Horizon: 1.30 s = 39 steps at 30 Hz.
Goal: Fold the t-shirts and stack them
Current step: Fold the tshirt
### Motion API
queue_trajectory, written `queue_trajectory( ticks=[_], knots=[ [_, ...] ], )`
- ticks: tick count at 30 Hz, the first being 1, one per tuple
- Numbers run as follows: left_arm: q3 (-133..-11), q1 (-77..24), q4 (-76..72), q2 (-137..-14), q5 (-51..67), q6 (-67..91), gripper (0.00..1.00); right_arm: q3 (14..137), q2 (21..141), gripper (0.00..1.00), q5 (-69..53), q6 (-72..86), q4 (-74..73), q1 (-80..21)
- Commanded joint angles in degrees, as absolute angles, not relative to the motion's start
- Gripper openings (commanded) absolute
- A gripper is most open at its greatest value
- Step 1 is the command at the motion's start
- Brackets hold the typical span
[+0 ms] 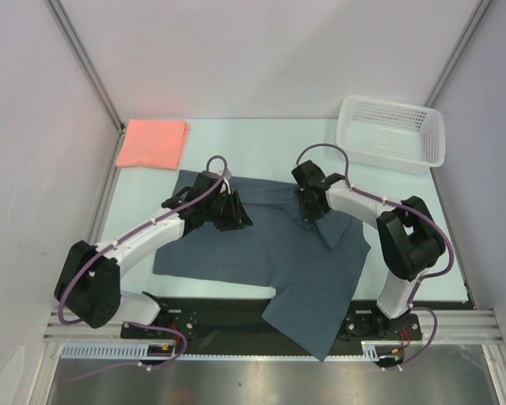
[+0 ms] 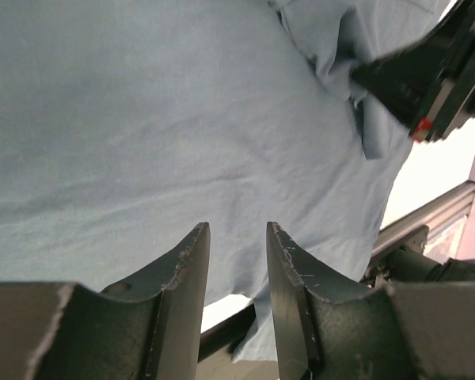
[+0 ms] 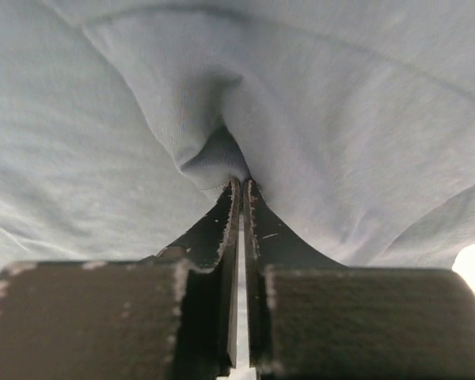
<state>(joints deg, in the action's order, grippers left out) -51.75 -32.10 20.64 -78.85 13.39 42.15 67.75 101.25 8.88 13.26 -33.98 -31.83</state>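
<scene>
A dark slate blue-grey t-shirt [image 1: 270, 253] lies spread over the middle of the table, and one corner hangs over the near edge. The salmon-pink t-shirt [image 1: 152, 142] lies folded as a rectangle at the far left. My left gripper [image 1: 236, 215] hovers over the blue shirt's left part. In the left wrist view its jaws [image 2: 237, 229] stand apart with nothing between them, the cloth [image 2: 142, 119] beyond. My right gripper [image 1: 310, 211] is down on the shirt's upper right part. In the right wrist view it [image 3: 243, 182] is shut on a pinched fold of the blue cloth [image 3: 210, 158].
A white plastic mesh basket [image 1: 394, 132] stands at the far right corner. The pale green table top [image 1: 261, 139] shows between the pink shirt and the basket. Grey walls close in the left, back and right sides. A black rail runs along the near edge.
</scene>
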Motion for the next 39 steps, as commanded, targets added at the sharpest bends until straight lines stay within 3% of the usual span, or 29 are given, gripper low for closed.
queue_trajectory(
  ticks=[1, 9, 10, 12, 13, 17, 21, 27, 30, 34, 39],
  knots=[
    [-50.37, -32.08, 18.2, -76.73, 16.26, 44.2, 0.4, 71.71, 102.12, 0.0, 12.56, 12.48, -31.73, -30.85],
    [-45.26, -33.83, 8.62, -78.74, 20.21, 50.27, 0.4, 79.96, 106.6, 0.02, 13.62, 8.09, -31.64, -26.72],
    [-46.39, -34.27, 7.83, -79.45, 20.13, 50.36, 0.4, 80.94, 107.31, 0.14, 13.62, 8.09, -32.25, -25.67],
    [-48.5, -35.85, 7.3, -82.78, 20.3, 49.92, 0.42, 82.78, 108.36, 0.23, 12.93, 8.78, -33.92, -24.44],
    [-50.69, -36.38, 5.99, -84.1, 20.91, 49.57, 0.43, 83.75, 108.2, 0.35, 12.4, 8.96, -34.1, -23.39],
    [-55.8, -38.58, -1.73, -93.84, 22.58, 51.32, 0.45, 85.61, 104.95, 0.51, 7.15, 12.3, -36.73, -19.79],
    [-59.06, -40.07, -11.5, -101.83, 23.64, 56.68, 0.4, 77.81, 96.96, 0.53, -3.32, 17.22, -35.96, -14.78],
    [-63.19, -43.15, -19.51, -108.28, 19.44, 62.84, 0.49, 61.19, 82.63, 0.52, -10.46, 19.86, -29.28, -10.03],
    [-63.45, -44.38, -25.66, -110.73, 15.23, 61.53, 0.48, 54.35, 78.58, 0.5, -13.01, 22.84, -24.71, -8.88],
    [-66.09, -44.38, -26.36, -115.57, 14.42, 61.88, 0.4, 50.63, 76.11, 0.49, -14.33, 23.56, -21.27, -8.61],
    [-66.71, -44.47, -26.1, -118.39, 14.86, 62.14, 0.39, 49.31, 74.8, 0.48, -13.36, 23.03, -21.01, -8.09]
  ],
)
